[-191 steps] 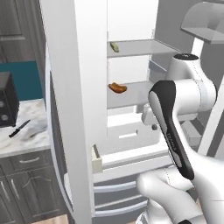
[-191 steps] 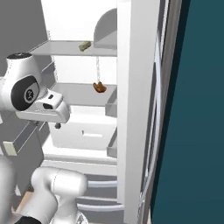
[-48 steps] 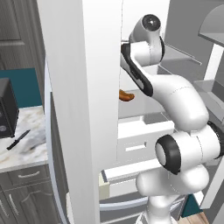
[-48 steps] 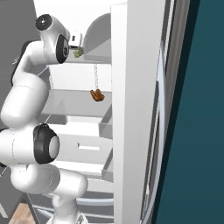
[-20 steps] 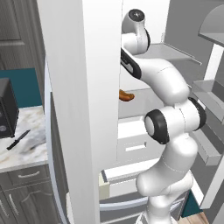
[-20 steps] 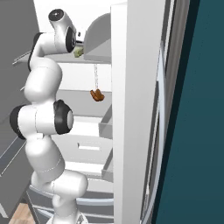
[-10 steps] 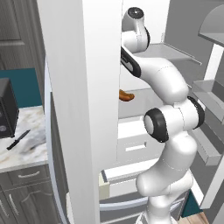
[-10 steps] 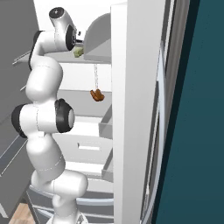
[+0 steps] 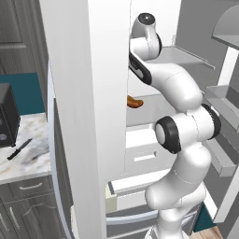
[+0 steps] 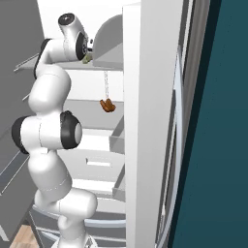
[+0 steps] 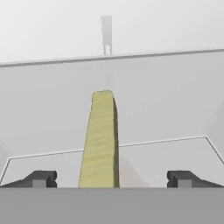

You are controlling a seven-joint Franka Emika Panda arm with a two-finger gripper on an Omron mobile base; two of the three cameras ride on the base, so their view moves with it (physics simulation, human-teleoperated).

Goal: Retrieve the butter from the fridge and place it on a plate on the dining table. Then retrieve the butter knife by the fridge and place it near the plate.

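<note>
The hand is spread wide with the butter lying on the fridge shelf between its tips. Better to ease slightly further in, stay centred, then close gently across its narrow sides.

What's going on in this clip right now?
The white robot arm reaches into the open grey steel fridge at an upper shelf. Its pincer stands open with the pale yellow-olive butter stick between its fingertips, not yet gripped. A small black knife lies on the marbled counter beside the fridge.
</note>
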